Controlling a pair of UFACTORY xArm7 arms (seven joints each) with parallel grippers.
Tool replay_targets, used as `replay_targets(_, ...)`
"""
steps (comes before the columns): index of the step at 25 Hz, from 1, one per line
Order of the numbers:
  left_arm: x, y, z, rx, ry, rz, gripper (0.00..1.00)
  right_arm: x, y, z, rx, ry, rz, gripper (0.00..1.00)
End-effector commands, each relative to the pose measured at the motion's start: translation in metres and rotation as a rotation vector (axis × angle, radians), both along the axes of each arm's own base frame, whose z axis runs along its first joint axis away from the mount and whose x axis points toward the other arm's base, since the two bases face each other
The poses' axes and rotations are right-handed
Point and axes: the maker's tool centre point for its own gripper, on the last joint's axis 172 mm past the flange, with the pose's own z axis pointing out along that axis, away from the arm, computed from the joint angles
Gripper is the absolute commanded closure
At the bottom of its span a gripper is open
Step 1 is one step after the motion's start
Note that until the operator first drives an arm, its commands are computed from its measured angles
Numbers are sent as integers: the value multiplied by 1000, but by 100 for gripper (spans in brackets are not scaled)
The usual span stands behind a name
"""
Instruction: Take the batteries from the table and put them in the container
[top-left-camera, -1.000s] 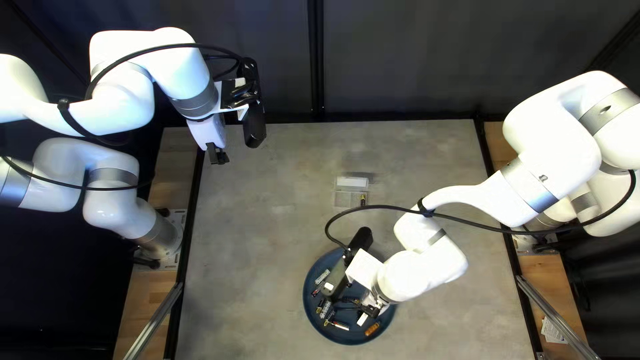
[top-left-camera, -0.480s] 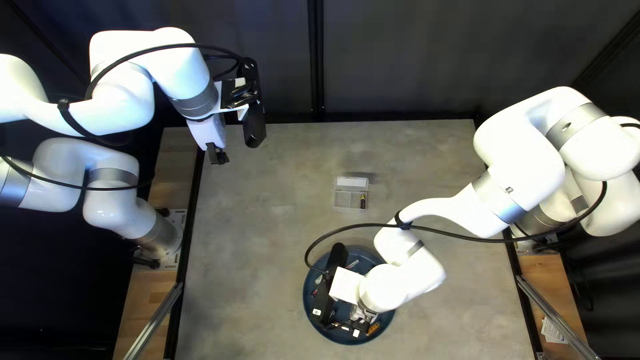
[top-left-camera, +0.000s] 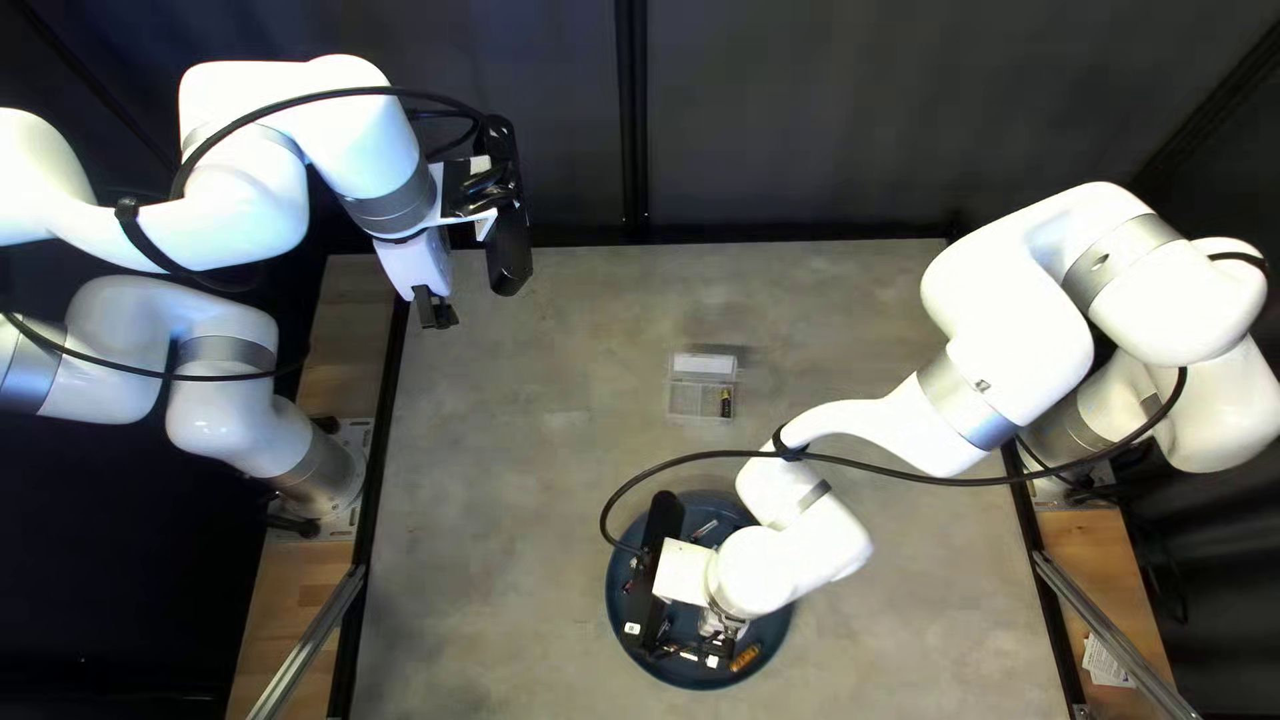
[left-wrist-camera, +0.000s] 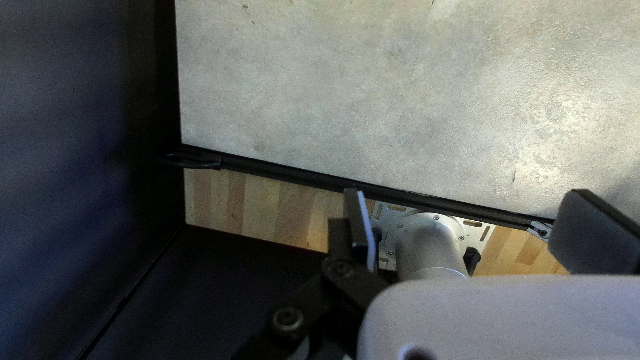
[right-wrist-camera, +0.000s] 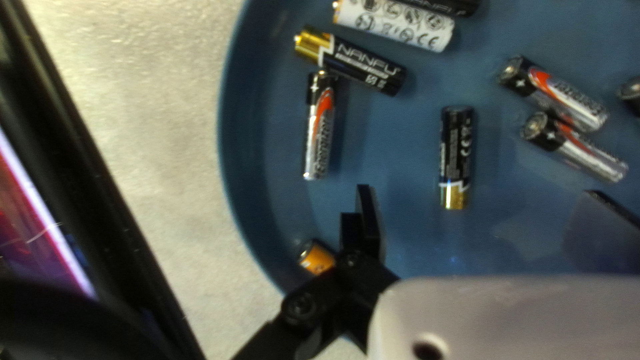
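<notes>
Gaping wide and empty are the right claw (top-left-camera: 718,648), over glossy batteries (right-wrist-camera: 320,127) in a round blue tray (top-left-camera: 780,642), and left claw (top-left-camera: 438,318). Only the top left view shows the clear box (top-left-camera: 687,400).

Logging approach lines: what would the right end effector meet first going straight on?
Probably the gold-ended battery ahead of the open right end effector, or the blue dish under it; depth unclear.
</notes>
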Motion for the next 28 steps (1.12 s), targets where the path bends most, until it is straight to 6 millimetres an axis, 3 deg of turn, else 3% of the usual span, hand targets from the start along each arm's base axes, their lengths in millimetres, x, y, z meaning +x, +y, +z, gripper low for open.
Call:
replay_targets(1,0,0,0,0,0,0,0,3,0,-5,0,7,13,34)
replay_targets(9,0,0,0,0,0,0,0,4,1,-9,5,26,21,38)
replay_targets(10,0,0,0,0,0,0,0,4,1,-9,6,27,21,45)
replay_targets(11,0,0,0,0,0,0,0,5,1,-9,7,30,22,93)
replay_targets(12,0,0,0,0,0,0,0,5,0,-10,9,34,24,99)
replay_targets(20,0,0,0,0,0,0,0,8,1,-4,22,43,26,100)
replay_targets(26,0,0,0,0,0,0,0,1,5,38,-7,16,25,100)
replay_targets(28,0,0,0,0,0,0,0,-1,3,43,-15,14,31,100)
